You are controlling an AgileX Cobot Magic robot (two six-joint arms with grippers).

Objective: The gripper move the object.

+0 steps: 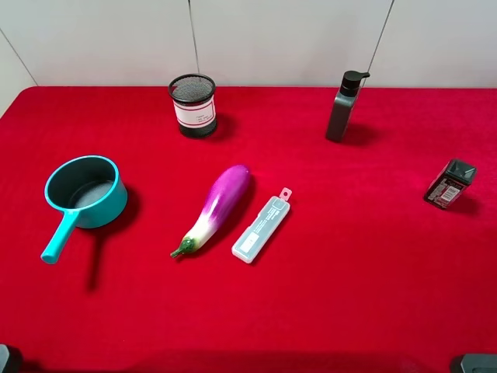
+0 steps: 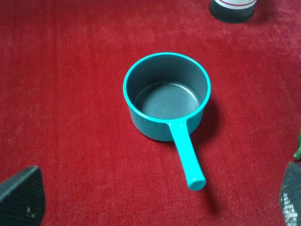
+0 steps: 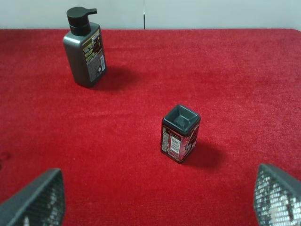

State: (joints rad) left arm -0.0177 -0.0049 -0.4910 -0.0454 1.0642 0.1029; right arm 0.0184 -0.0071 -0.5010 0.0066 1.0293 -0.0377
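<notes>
A teal saucepan (image 1: 84,192) with a long handle sits at the left; in the left wrist view (image 2: 166,95) it lies ahead of my open, empty left gripper (image 2: 157,205). A small dark box (image 1: 450,183) stands at the right; in the right wrist view (image 3: 180,133) it stands ahead of my open, empty right gripper (image 3: 156,200). A purple eggplant (image 1: 217,206) and a clear plastic case (image 1: 261,228) lie side by side in the middle. In the exterior high view only the edges of the left gripper (image 1: 6,359) and right gripper (image 1: 474,363) show, at the bottom corners.
A black mesh cup (image 1: 192,105) stands at the back left and a grey pump bottle (image 1: 345,106) at the back right; the bottle also shows in the right wrist view (image 3: 85,49). A red cloth (image 1: 349,295) covers the table. A white wall rises behind.
</notes>
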